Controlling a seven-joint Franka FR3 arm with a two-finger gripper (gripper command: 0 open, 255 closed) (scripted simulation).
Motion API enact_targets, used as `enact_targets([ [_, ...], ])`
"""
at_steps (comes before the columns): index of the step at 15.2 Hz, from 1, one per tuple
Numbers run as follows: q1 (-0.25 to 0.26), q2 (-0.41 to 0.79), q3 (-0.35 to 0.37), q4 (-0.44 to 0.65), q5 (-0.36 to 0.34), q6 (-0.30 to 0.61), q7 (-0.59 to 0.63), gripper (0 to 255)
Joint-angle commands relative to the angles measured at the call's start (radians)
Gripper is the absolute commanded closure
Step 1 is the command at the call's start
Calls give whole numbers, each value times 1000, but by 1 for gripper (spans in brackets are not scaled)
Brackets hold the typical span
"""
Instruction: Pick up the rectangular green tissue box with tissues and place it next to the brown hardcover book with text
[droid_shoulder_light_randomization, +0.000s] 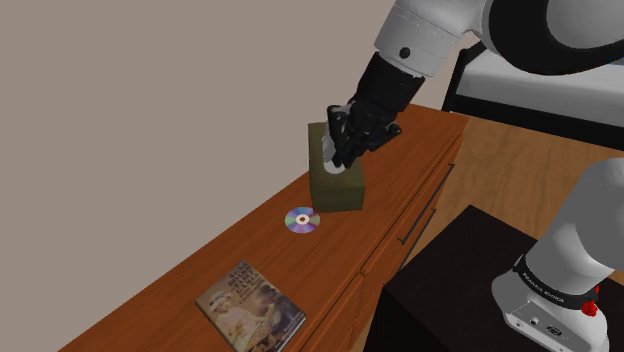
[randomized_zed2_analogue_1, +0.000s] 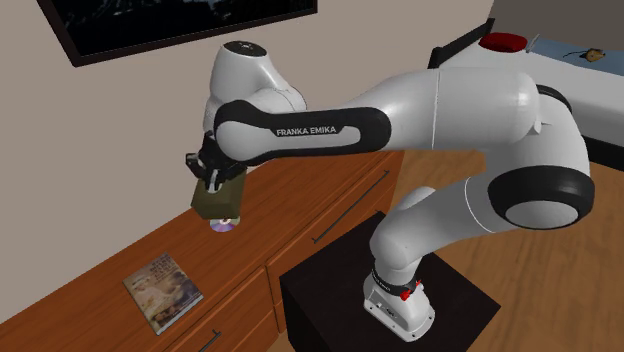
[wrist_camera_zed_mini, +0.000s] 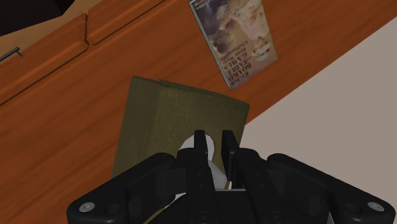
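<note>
On wooden dresser top (droid_shoulder_light_randomization: 420, 140), close to back edge by the wall (droid_shoulder_light_randomization: 150, 100), roughly mid-length: olive-green tissue box (droid_shoulder_light_randomization: 340, 192), upright. Black gripper (wrist_camera_zed_mini: 214, 137) straight down on box top, fingers (wrist_camera_zed_mini: 201, 141) pulled nearly together with only a slim gap, pinched at the white tissue tuft (wrist_camera_zed_mini: 189, 149) poking out of the top. Can't tell if box bottom sits on the wood or just off it. Shiny CD (droid_shoulder_light_randomization: 302, 219) flat just beside the box, on the side toward the book and a bit nearer the front edge. Brown book (droid_shoulder_light_randomization: 250, 308), cover picture and text up, lying flat well apart from the box, toward the end of the top at the shoulder view's lower left, near the front edge. Drawer fronts (wrist_camera_zed_mini: 44, 54) with slim bar handles (droid_shoulder_light_randomization: 430, 205) below the front edge. Dark stand (droid_shoulder_light_randomization: 450, 290) just in front of the dresser.
</note>
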Motion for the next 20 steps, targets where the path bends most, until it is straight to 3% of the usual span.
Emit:
enact_targets([
  [1,5,16,57,20,3,14,61,255],
  [3,1,37,109,50,-2,20,114,255],
  [20,16,97,182,-132,48,262,94,255],
])
